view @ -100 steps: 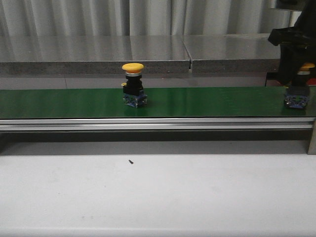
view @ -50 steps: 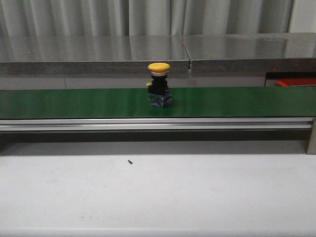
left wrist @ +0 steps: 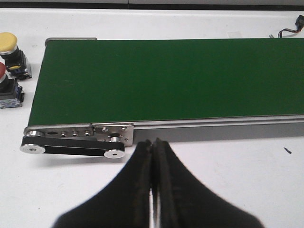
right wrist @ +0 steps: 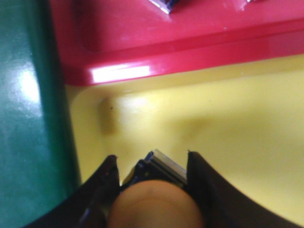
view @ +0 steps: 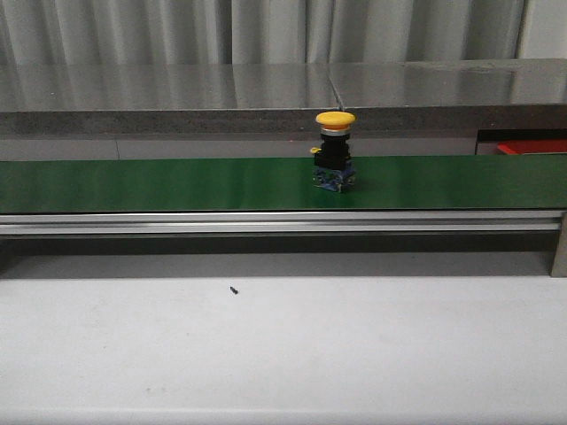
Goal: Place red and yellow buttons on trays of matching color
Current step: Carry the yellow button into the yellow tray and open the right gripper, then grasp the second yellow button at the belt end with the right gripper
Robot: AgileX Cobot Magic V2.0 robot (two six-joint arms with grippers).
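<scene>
Right gripper [right wrist: 151, 185] closed around a yellow button [right wrist: 154, 204], fingers on either side of its body, the cap filling the space between them. It hangs over the yellow tray [right wrist: 228, 137]; whether the button's base touches the tray floor cannot be told. The red tray [right wrist: 190, 42] lies just beside the yellow one, edges touching, with the corner of something already in it, too cropped to name. A green tray [right wrist: 28, 118] runs along the trays' other side.

Step in hand, by judgement: setting this yellow button down in the yellow tray. Next move calls for lowering until the base rests flat, then parting the fingers and lifting straight clear so the top-heavy cap does not tip.

Left gripper [left wrist: 153, 142] fully closed, holding nothing, poised over the white desk [left wrist: 237, 180] near the belt's end roller. Beside that end two more buttons wait on the desk: one yellow-capped [left wrist: 8, 42], one red-capped [left wrist: 2, 76], touching or nearly so.

Front view: a second yellow button on belt [view: 336, 150], upright, right of centre. A sliver of red tray shows at far right. Neither arm visible there.
</scene>
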